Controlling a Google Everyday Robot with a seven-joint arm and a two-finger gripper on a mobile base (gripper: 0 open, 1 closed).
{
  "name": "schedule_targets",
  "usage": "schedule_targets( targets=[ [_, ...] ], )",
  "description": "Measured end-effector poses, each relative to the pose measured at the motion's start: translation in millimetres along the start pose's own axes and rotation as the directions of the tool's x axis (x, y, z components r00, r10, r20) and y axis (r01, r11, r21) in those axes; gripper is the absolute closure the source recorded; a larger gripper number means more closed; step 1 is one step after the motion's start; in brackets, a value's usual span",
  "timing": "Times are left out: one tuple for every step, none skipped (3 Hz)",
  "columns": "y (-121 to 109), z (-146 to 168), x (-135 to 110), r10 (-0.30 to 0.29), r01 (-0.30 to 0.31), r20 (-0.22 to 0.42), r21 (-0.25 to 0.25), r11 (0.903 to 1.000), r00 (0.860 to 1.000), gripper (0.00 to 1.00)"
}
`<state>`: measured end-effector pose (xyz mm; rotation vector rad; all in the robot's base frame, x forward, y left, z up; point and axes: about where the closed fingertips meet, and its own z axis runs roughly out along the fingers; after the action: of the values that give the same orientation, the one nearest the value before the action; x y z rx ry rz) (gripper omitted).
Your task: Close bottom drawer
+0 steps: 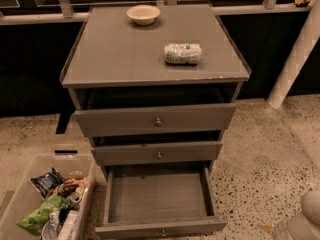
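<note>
Camera view, single frame. Gripper [301, 220]: only a pale rounded part shows, at the frame's bottom right corner, low over the floor, to the right of the grey cabinet [155, 49] and apart from it. Whether it is open or closed: cannot tell. It touches no drawer.

Bottom drawer [157, 198]: lowest of the cabinet's three, pulled far out toward the camera. Its plain grey tray is fully exposed, with nothing in it. Its narrow front panel sits at the frame's lower edge, and the small round knob [163, 232] is just visible at the panel's centre.

Middle drawer [157, 153]: directly above, out a little from the cabinet body, round metal knob at centre. Top drawer [155, 119]: taller and wider front, also out a little, with a dark gap between it and the cabinet top.

On the cabinet top: a small pale bowl [143, 14] near the rear edge, upright; a whitish drink can [183, 53] lying on its side toward the right edge, well apart from the bowl.

Left of the cabinet, on the speckled floor [260, 169]: a clear plastic bin [20, 194] holding snack bags, among them a green bag [37, 217] and a dark bag [46, 182]. Right of the cabinet: a white post [295, 59], leaning.
</note>
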<state>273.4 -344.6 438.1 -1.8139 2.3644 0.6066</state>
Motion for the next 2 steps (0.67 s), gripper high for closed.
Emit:
schedule_targets(
  targets=[
    [0.0,0.1,0.0,0.0,0.0,0.0,0.0,1.0,1.0,0.0],
    [3.1,26.2,16.6,-0.044,0.044,0.0,0.036,0.9984,0.999,0.0]
  ],
)
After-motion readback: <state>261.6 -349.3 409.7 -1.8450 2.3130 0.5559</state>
